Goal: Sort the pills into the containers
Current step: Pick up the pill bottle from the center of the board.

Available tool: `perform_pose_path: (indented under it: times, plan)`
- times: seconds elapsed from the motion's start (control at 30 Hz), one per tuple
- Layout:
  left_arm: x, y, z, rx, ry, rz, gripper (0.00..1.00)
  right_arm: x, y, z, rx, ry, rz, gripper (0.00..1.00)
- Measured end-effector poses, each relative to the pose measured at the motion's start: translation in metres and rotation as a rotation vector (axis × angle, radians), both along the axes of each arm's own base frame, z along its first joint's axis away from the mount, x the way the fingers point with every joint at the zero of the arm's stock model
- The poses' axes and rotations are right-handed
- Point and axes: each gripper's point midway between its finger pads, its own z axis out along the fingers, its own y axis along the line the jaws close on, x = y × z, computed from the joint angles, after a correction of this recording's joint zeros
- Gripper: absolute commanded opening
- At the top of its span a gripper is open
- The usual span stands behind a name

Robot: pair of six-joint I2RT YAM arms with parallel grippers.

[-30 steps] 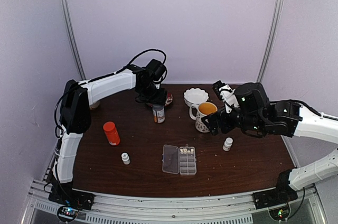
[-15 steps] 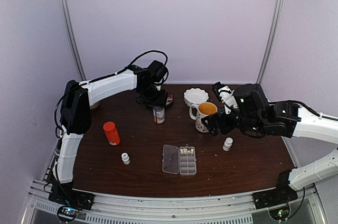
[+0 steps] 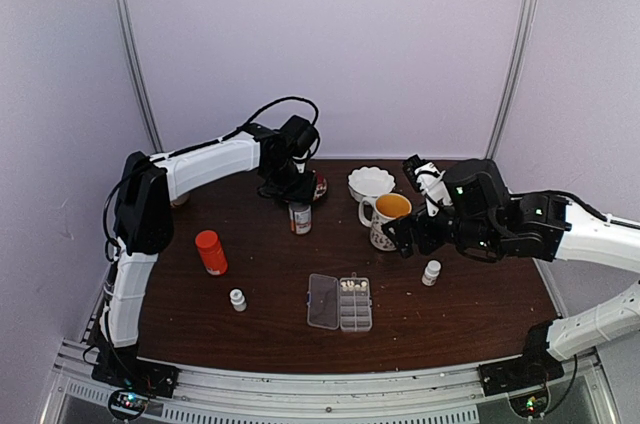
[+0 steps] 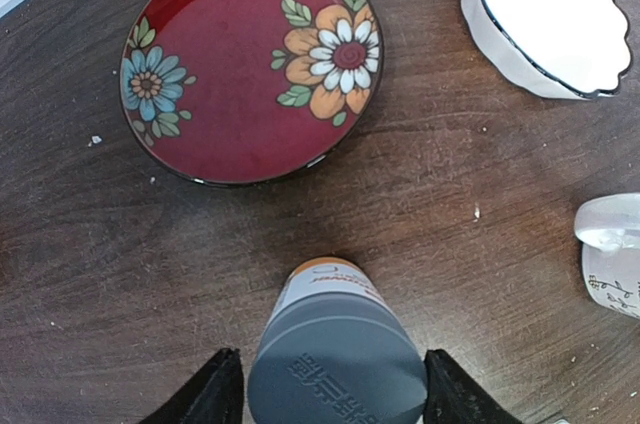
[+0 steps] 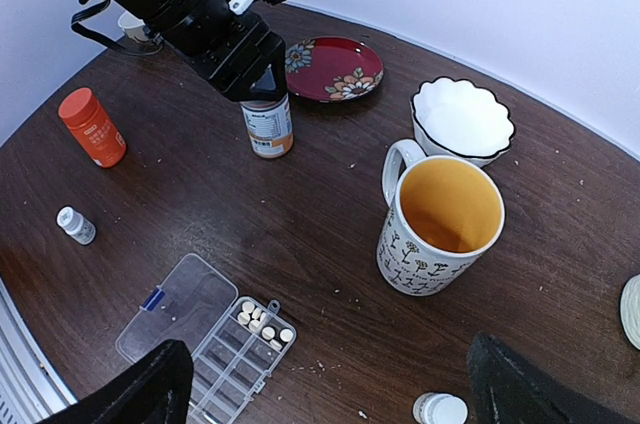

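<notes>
**Left fingers at the bottle**

My left fingers (image 4: 215, 399) flank the grey-capped bottle (image 4: 335, 369); whether they grip it is unclear, and the cap's embossing is unreadable. The pills (image 5: 262, 319) sit in the pill box's (image 5: 170, 309) end cells (image 5: 250, 329) on the desk (image 5: 330, 234). My right fingers (image 5: 150, 389) hang spread, empty.

Bearings from the pill box (image 3: 340, 302), top view. Free tabletop (image 3: 270, 264): 6 o'clock to the near edge, and 11 to 12 o'clock up to the grey-capped bottle (image 3: 300, 216), which stands under the left gripper (image 3: 298, 199). Obstacles: small white bottle (image 3: 237, 299) at 9, orange bottle (image 3: 211, 252) at 10, mug (image 3: 385, 219) and right gripper (image 3: 400, 236) at 1, second white bottle (image 3: 431, 272) at 2.
</notes>
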Motion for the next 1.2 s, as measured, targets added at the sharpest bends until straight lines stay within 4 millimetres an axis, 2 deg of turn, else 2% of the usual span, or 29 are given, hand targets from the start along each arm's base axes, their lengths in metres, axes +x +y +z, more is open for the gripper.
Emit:
perform_pose_path:
  times: [0.23,0.53,0.9,1.03,1.2]
  plan:
    - [-0.002,-0.001,0.000,0.004,0.001,-0.006,0.68,0.000,0.000,0.001,0.010,0.003,-0.005,1.00]
    - [-0.003,-0.003,0.000,0.009,-0.001,-0.018,0.50,-0.001,-0.001,0.002,0.015,0.002,-0.006,1.00]
    - [-0.010,-0.006,0.010,0.056,-0.025,-0.069,0.44,-0.001,-0.002,0.006,0.025,-0.002,-0.007,1.00]
    - [-0.030,-0.009,0.032,0.013,-0.025,-0.115,0.42,-0.004,-0.001,0.008,0.038,-0.001,0.005,1.00]
    - [-0.072,0.000,0.092,-0.122,-0.049,-0.177,0.40,-0.009,0.002,0.011,0.086,-0.006,0.035,1.00]
